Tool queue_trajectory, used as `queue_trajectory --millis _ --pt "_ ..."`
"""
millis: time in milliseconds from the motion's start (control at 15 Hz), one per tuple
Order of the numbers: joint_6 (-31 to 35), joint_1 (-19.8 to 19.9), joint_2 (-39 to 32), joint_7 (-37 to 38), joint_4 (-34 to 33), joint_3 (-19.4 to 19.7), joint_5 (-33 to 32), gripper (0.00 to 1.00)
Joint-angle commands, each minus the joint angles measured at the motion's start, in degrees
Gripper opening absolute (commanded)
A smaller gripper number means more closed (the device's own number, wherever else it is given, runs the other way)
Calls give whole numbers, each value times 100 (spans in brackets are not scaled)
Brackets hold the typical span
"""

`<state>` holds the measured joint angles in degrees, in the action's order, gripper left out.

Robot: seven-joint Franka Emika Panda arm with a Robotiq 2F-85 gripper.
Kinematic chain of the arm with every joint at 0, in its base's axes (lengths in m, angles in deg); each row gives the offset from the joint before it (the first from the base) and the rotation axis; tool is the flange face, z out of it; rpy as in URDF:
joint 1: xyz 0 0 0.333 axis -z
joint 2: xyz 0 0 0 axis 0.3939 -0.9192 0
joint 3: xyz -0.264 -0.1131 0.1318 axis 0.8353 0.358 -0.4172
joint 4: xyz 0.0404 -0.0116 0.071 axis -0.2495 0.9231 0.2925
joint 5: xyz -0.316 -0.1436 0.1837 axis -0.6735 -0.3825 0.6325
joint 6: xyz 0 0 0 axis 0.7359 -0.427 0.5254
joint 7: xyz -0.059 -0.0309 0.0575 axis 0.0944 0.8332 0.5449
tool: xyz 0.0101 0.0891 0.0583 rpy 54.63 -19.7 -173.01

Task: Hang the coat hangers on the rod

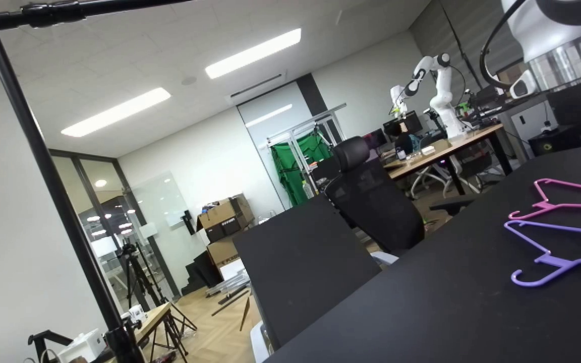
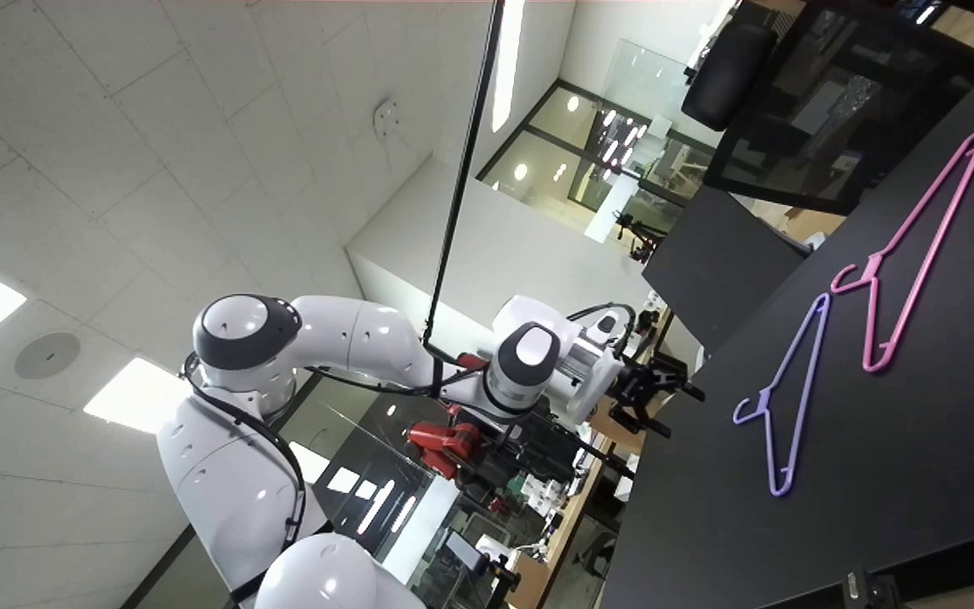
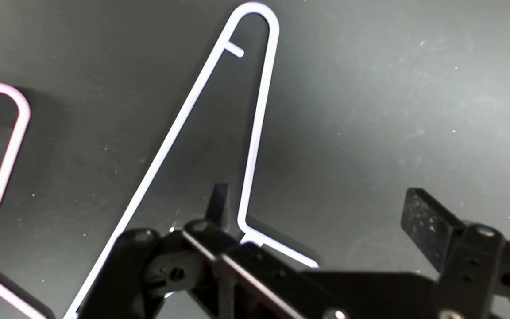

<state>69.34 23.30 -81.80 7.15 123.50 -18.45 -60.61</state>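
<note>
Two coat hangers lie flat on the black table. The purple hanger (image 2: 764, 399) is nearer the arm, and its hook points toward the gripper (image 2: 678, 411) in that exterior view. Beyond it is the pink hanger (image 2: 873, 265). Seen from the wrist, my gripper (image 3: 317, 199) stands wide open above the table and holds nothing. The neck of the purple hanger (image 3: 259, 115) shows beside the left finger; its hook is partly hidden by the gripper. The pink hanger (image 3: 2, 177) is cut off at the left. A black rod (image 1: 89, 9) crosses the top left of an exterior view.
A black post (image 1: 43, 166) carries the rod. A thin black pole (image 2: 462, 169) rises behind the arm. An office chair (image 1: 376, 201) and a dark panel (image 1: 305, 267) stand past the table's edge. A clamp (image 2: 867, 588) sits at the table's border.
</note>
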Motion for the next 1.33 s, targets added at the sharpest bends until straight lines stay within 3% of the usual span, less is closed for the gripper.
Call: queue_trajectory --millis 0,400,1000,1067,1267 --pt "350 106 -478 308 -186 -75 -236 100" --pt "972 236 -1158 714 -270 -91 -295 100" --pt "1144 397 -1964 833 -685 -282 -317 100" --pt "1174 373 -2023 864 -717 -264 -323 75" --pt "1200 367 -2103 898 -799 -246 -341 60"
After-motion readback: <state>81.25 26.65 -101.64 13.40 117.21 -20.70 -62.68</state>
